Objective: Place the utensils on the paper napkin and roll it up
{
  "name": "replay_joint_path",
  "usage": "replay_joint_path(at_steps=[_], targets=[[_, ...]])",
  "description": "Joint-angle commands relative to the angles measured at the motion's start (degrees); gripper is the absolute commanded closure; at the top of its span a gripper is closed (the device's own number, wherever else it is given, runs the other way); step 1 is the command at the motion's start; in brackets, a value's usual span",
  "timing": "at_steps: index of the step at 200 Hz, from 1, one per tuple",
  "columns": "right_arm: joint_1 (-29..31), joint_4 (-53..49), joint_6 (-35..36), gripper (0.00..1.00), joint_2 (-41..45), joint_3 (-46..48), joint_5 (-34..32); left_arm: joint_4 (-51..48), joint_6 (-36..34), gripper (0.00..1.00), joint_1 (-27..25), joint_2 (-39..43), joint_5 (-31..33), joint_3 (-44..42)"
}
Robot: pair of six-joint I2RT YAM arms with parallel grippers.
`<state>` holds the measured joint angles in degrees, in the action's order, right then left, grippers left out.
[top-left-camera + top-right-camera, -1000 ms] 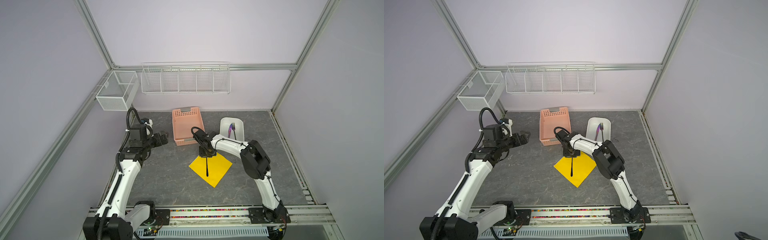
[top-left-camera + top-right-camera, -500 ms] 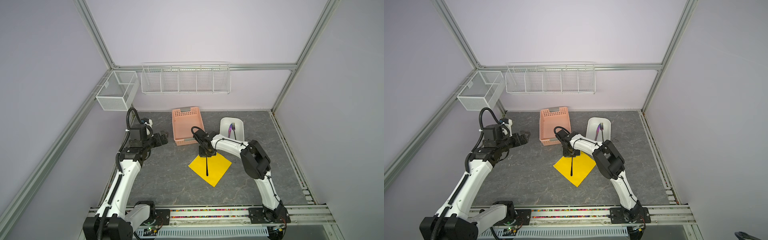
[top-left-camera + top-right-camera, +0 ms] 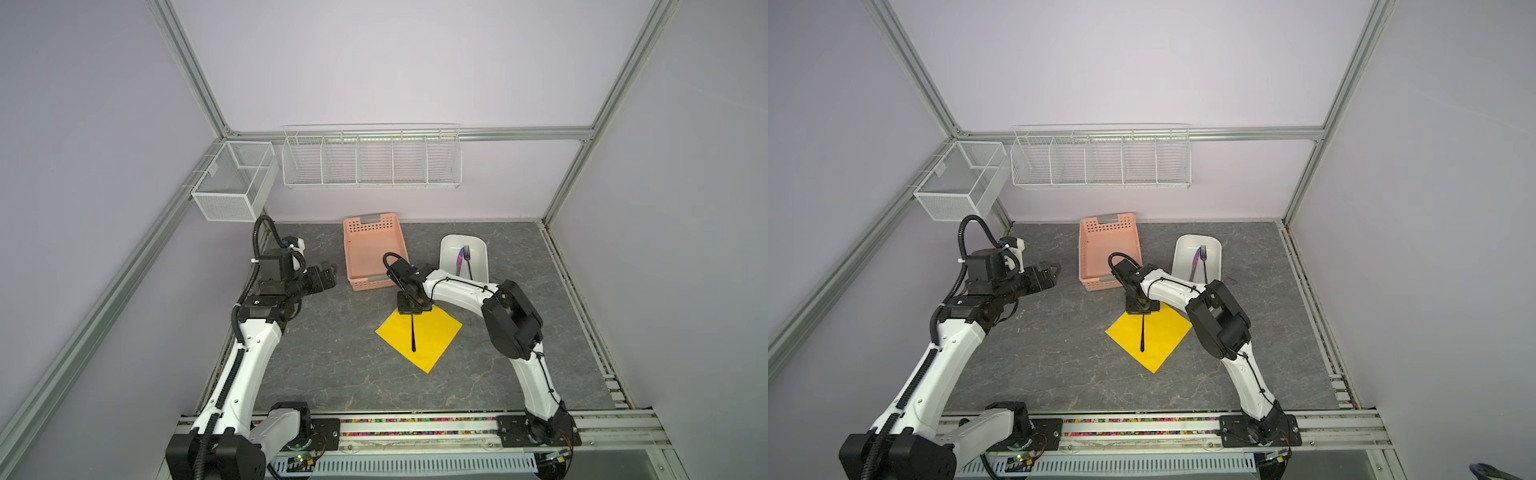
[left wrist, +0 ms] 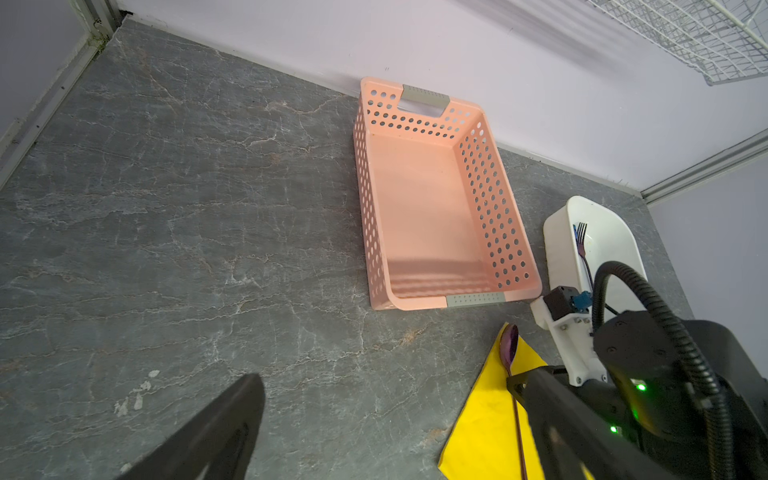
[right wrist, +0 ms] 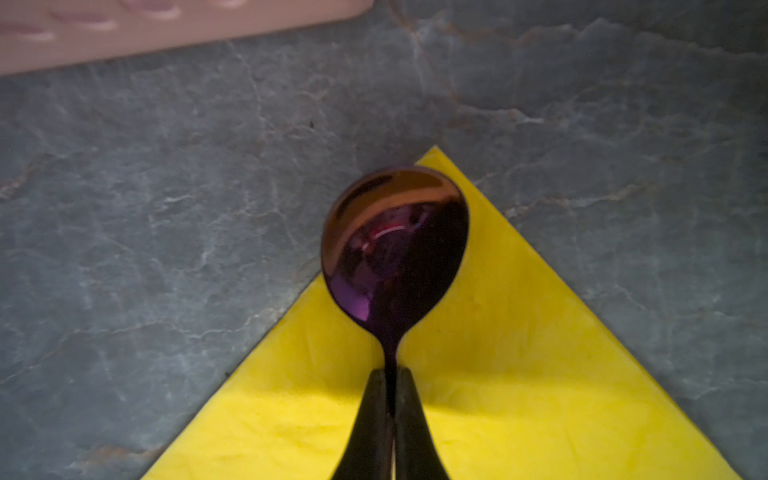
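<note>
Right gripper (image 5: 390, 386) is pinched tight on the thin neck of the spoon (image 5: 395, 249), just behind its glossy purple bowl, with the two dark fingers (image 5: 374, 407) pressed against either side of the stem; in both top views this gripper (image 3: 412, 309) (image 3: 1142, 306) points straight down at the far corner of the paper napkin (image 3: 436, 336) (image 3: 1163, 332). From the grip the spoon's black handle (image 3: 413, 336) (image 3: 1142, 332) runs toward the near side, along the middle of the yellow sheet, and its end stops short of the near corner. The bowl sits over the far tip of the napkin (image 5: 519, 374), one side of it hanging past the paper's edge over the grey marbled desk (image 3: 332, 353); whether the bowl touches the paper I cannot tell. The napkin lies flat and unrolled, turned like a diamond. Just beyond it stands the pink basket (image 3: 370, 249) (image 3: 1104, 249), and beside that the white tub (image 3: 449, 249) (image 3: 1183, 249), where the fork (image 3: 468, 259) (image 3: 1203, 259) and the knife (image 3: 460, 262) (image 3: 1195, 264) lie side by side. Left gripper (image 3: 330, 274) (image 3: 1054, 270) hangs above the desk to the left of the basket, well apart from the napkin, jaws spread wide and holding nothing
</note>
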<state>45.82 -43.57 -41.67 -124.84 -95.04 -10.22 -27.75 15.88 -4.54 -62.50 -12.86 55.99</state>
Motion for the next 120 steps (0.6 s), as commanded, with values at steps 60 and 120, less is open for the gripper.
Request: replay_joint_path(at_steps=[60, 120], targets=[[0.04, -1.61, -2.25, 0.93, 7.35, 9.77, 0.4, 0.02, 0.34, 0.03, 0.23, -0.74, -0.25, -0.62], [0.2, -1.51, 0.84, 0.94, 6.82, 5.3, 0.82, -0.03, 0.15, 0.03, 0.23, -0.23, 0.31, -0.62]])
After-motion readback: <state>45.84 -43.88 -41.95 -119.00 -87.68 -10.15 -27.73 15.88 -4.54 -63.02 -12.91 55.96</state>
